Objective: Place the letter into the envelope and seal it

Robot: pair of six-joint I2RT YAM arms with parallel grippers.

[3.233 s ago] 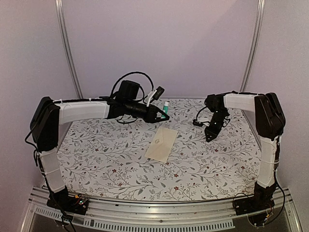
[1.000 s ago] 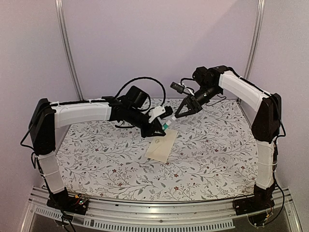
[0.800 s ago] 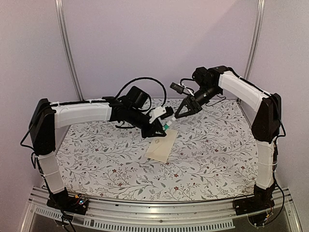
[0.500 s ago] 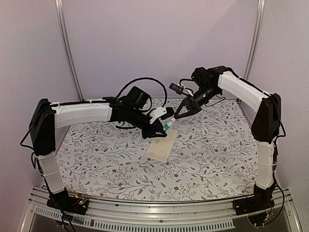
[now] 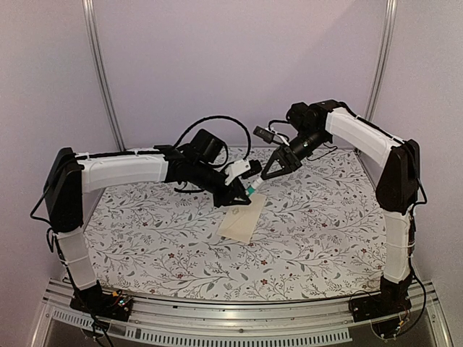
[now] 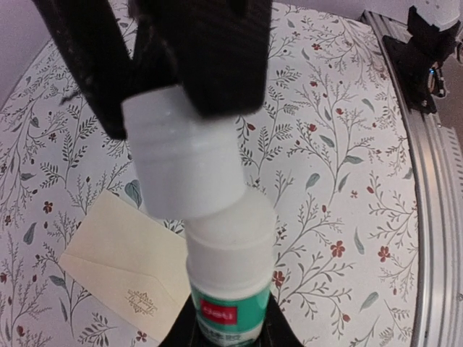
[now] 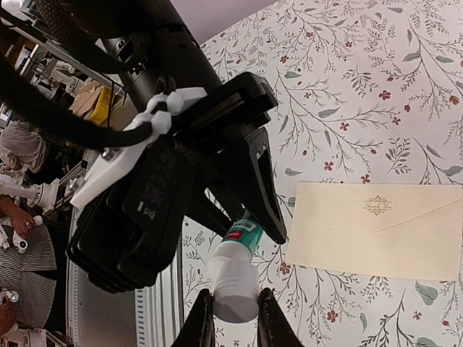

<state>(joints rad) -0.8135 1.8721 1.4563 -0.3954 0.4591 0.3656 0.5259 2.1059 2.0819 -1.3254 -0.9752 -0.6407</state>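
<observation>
The cream envelope point(image 5: 244, 217) lies flat on the floral table with its flap side up and a small gold emblem on the flap point(image 7: 377, 205). The letter is out of view. Above the envelope's far end, my left gripper point(image 5: 244, 189) is shut on the green-and-white body of a glue stick point(image 6: 230, 289). My right gripper point(image 7: 233, 318) is shut on the stick's white cap point(image 7: 235, 293), which sits askew at the tube's end point(image 6: 184, 170). I cannot tell whether the cap is free of the tube. The two grippers meet tip to tip.
A floral cloth covers the table point(image 5: 145, 231). An aluminium rail point(image 5: 217, 318) runs along the near edge, where both arm bases stand. A plain wall with two metal posts closes the back.
Since three seconds ago both arms have come together over the envelope, and the right gripper has taken hold of the cap. Over the last second almost nothing has moved.
</observation>
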